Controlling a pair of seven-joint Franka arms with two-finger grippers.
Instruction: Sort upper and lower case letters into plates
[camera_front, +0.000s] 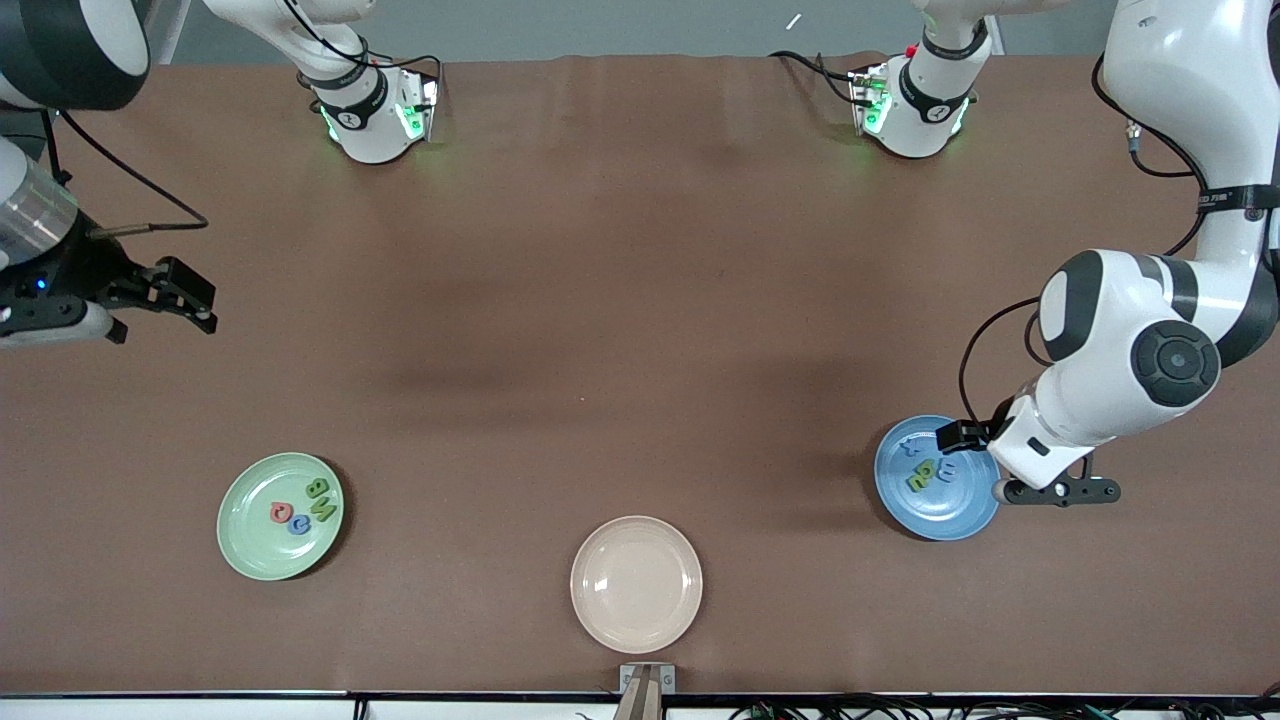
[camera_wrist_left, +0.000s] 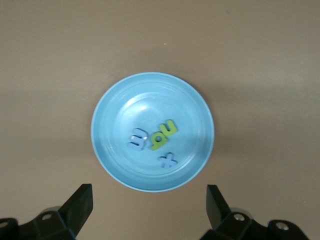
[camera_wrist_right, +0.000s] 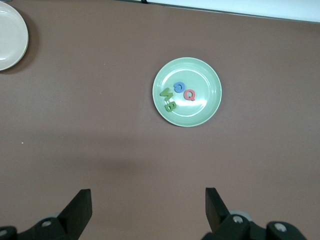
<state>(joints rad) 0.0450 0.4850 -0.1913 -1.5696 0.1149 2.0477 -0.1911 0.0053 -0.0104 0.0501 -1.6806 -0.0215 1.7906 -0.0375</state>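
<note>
both grippers hold nothing. left gripper (camera_front: 1000, 462) hangs over the edge of the blue plate (camera_front: 960, 520) with its fingers spread wide; right gripper (camera_front: 190, 297) waits over bare table at the right arm's end, also spread wide.

nearest to the front camera is the cream plate (camera_front: 636, 583), and it has nothing in it. a little farther, toward the right arm's end, the mint green plate (camera_front: 255, 535) holds four letters close together: a red one (camera_wrist_right: 189, 94), a blue one (camera_wrist_right: 179, 88) and two green ones (camera_wrist_right: 168, 100). the blue plate, toward the left arm's end, holds four more letters (camera_wrist_left: 155, 141), two green and touching, two pale blue beside them.

no letter lies loose on the table, so i judge the sorting is almost or fully done.

the letters look light, stiff and chunky. i think it is best to pinch one across its two flat sides, from above. the plates are glossy, so a letter may slide when it is pushed.
</note>
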